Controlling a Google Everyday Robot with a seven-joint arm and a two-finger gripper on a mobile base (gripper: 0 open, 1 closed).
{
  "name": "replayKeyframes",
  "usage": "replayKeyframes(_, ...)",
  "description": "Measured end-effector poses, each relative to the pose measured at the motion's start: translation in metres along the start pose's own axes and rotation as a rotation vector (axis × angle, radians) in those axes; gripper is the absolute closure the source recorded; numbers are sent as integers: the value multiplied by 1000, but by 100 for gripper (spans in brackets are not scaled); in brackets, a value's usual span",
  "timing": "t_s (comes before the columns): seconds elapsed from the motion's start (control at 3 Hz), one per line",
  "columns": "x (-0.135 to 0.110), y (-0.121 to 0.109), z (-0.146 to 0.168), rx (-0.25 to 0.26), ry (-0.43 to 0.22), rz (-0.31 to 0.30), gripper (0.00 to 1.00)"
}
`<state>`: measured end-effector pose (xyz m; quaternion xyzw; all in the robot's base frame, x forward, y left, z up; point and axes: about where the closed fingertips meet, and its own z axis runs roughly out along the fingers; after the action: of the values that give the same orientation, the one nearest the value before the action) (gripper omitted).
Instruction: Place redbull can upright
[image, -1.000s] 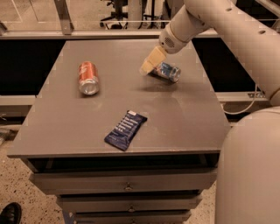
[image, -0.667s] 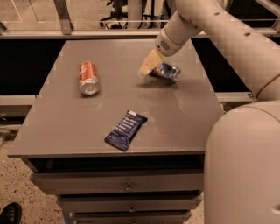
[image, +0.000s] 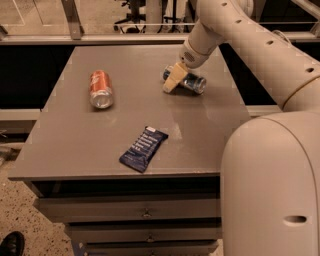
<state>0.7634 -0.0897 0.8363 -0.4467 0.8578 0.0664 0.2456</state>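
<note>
Lying on its side toward the counter's back-left corner, orange can (image: 101, 89) unmoved; dark blue wrapper (image: 143, 148) flat near the middle of the front edge, same spot. Gripper (image: 171, 81) has dropped lower than a second ago and now sits at the left end of the redbull can (image: 194, 83); gripping or not, cannot tell. Redbull can on its side near the right edge, toward the back, roughly where it was

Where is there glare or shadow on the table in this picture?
Camera view: faint sheen on the table in front of the gripper, which sits at the lying redbull can; the orange can glints at its silver end; shadows are soft.
</note>
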Motion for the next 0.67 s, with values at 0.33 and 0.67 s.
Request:
replayKeyframes(0.33,-2,-3,-7,10,16,-15,39)
replayKeyframes(0.67,-14,-4,-26,24,21,-48,71)
